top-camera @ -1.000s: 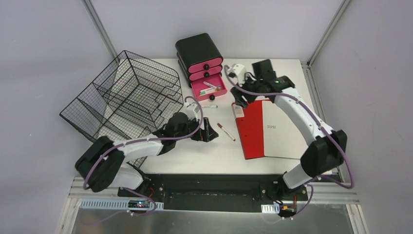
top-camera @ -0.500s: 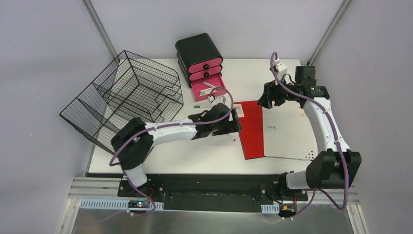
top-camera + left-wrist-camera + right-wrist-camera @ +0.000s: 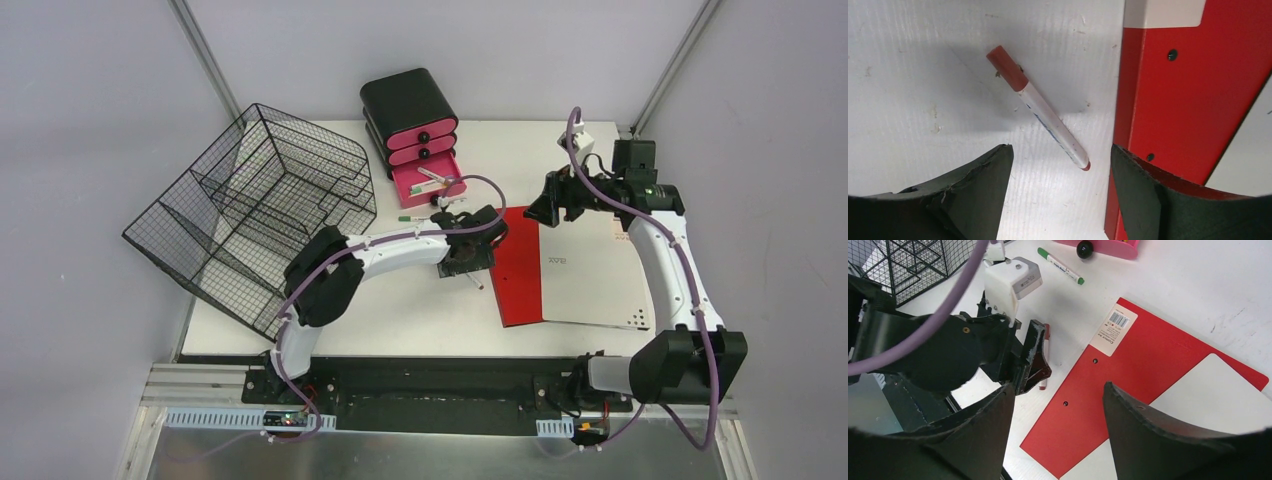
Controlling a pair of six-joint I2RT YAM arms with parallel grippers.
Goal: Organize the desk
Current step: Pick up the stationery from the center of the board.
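Observation:
On the white desk (image 3: pixel 420 310) a red-capped white marker (image 3: pixel 1040 107) lies slanted beside the left edge of a red-and-white notebook (image 3: pixel 570 265). My left gripper (image 3: pixel 1060 150) hovers open just over the marker's lower end; one finger is over bare desk and the other over the notebook's red edge (image 3: pixel 1188 100). In the top view this gripper (image 3: pixel 470 255) covers most of the marker. My right gripper (image 3: pixel 548 200) hangs open above the notebook's far left corner, holding nothing. In its wrist view the right gripper (image 3: pixel 1058 387) looks down on the notebook (image 3: pixel 1128 370) and the left gripper (image 3: pixel 1033 360).
A black drawer unit (image 3: pixel 410 120) stands at the back, its lowest pink drawer (image 3: pixel 430 185) pulled open with pens inside. A green marker (image 3: pixel 415 214) lies in front of it. A tilted black wire tray stack (image 3: pixel 260 210) fills the left side.
My left arm swung right from beside the wire trays to over the red marker, its jaws narrowing a little. My right arm moved right, away from the drawer, and rose above the notebook.

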